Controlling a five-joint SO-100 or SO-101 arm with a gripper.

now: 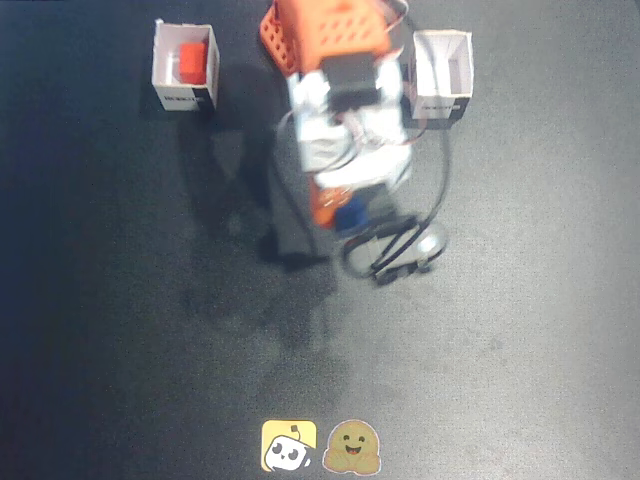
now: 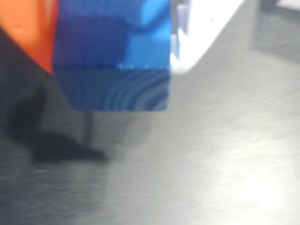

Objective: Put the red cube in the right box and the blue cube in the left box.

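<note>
The red cube (image 1: pixel 192 61) lies inside the white open box (image 1: pixel 165 60) at the upper left of the fixed view. A matching white box (image 1: pixel 458 66) stands at the upper right of that view, beside the arm, and looks empty. My gripper (image 1: pixel 343 209) hangs below the arm's white body, shut on the blue cube (image 1: pixel 352 214). In the wrist view the blue cube (image 2: pixel 112 56) fills the top, clamped between an orange finger (image 2: pixel 33 33) and a white finger (image 2: pixel 201 33). It is off the dark table, with its shadow underneath.
The arm's orange base (image 1: pixel 325 35) sits at the top centre between the boxes. A black cable loop (image 1: pixel 400 250) dangles below the gripper. Two small stickers (image 1: pixel 290 446) (image 1: pixel 352 447) lie at the bottom edge of the dark mat.
</note>
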